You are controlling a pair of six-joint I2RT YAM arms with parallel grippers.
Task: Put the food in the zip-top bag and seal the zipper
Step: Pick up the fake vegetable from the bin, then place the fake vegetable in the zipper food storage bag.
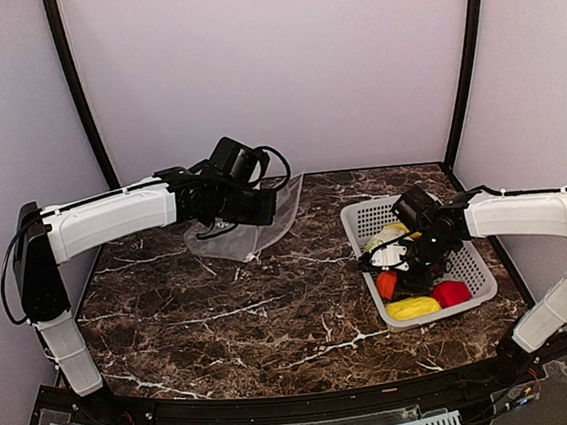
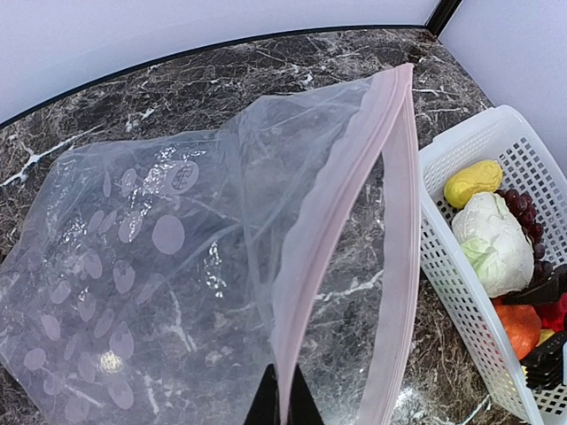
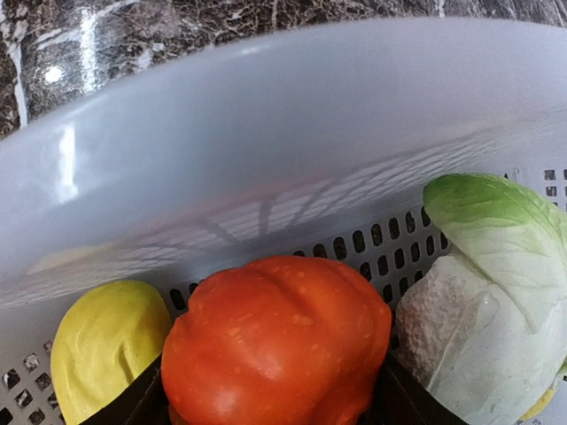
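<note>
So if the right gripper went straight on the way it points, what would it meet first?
Most likely the orange pumpkin, sitting between its fingers; the basket wall lies behind it.

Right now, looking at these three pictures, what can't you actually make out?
Right wrist view: whether the right jaws squeeze the pumpkin; the bottom edge cuts them off.
Top view: the grape bunch; the right arm covers it.
Left wrist view: the zip-top bag at its lower end; the left and bottom edges cut it off.
</note>
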